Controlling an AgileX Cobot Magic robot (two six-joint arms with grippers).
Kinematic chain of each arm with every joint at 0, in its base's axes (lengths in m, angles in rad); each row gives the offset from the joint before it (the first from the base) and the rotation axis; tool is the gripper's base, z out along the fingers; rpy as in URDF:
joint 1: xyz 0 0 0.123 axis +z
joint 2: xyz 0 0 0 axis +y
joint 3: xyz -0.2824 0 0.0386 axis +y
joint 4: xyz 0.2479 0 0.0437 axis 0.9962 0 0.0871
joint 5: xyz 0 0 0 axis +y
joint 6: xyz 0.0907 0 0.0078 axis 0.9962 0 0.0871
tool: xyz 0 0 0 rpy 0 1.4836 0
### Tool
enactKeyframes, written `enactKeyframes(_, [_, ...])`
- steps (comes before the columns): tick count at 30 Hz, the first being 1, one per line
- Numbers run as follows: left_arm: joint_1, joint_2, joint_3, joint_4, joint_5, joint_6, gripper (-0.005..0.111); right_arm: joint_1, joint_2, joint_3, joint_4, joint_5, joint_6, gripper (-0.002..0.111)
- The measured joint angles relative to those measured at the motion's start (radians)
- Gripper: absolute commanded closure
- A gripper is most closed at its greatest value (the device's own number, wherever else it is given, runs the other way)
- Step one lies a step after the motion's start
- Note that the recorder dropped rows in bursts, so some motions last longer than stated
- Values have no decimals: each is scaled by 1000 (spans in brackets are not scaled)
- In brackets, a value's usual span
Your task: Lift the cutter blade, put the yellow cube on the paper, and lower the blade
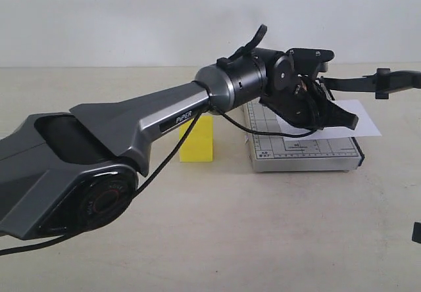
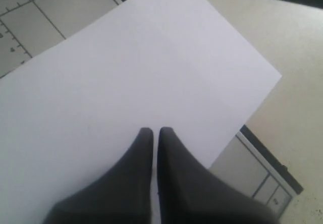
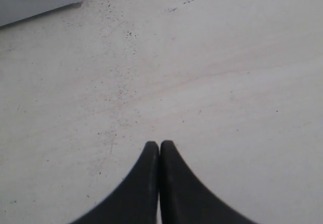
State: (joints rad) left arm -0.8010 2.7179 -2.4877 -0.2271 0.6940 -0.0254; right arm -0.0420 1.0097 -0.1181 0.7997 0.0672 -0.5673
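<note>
Left tool [image 2: 153, 131], tips pressed together, over white paper sheet [image 2: 151, 67]; bright yellow plastic cube [image 1: 197, 144] lies leftward on bench [image 1: 263, 226], left arm [image 1: 131, 127] nearer.

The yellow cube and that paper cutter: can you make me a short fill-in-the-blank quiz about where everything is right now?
1. The yellow cube sits on the ___, beside the grey cutter base.
2. The left gripper hangs above the white ___.
3. The right gripper has its jaws ___, holding nothing.

Missing words: table; paper; shut.
</note>
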Motion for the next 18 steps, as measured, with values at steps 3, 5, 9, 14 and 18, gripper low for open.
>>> enactKeyframes(3, [0,1,0,-2,-20,0,102,0,0,0,0,2,0,109])
enactKeyframes(5, [0,-12,4,1,-9,0,102,0,0,0,0,3,0,109])
enactKeyframes(9, [0,-76,13,46,11,-48,102,0,0,0,0,3,0,109])
enactKeyframes(14, [-21,-186,13,329,16,-272,102,0,0,0,0,5,0,109])
enactKeyframes(18, [-91,-240,57,778,136,-591,102,0,0,0,0,11,0,109])
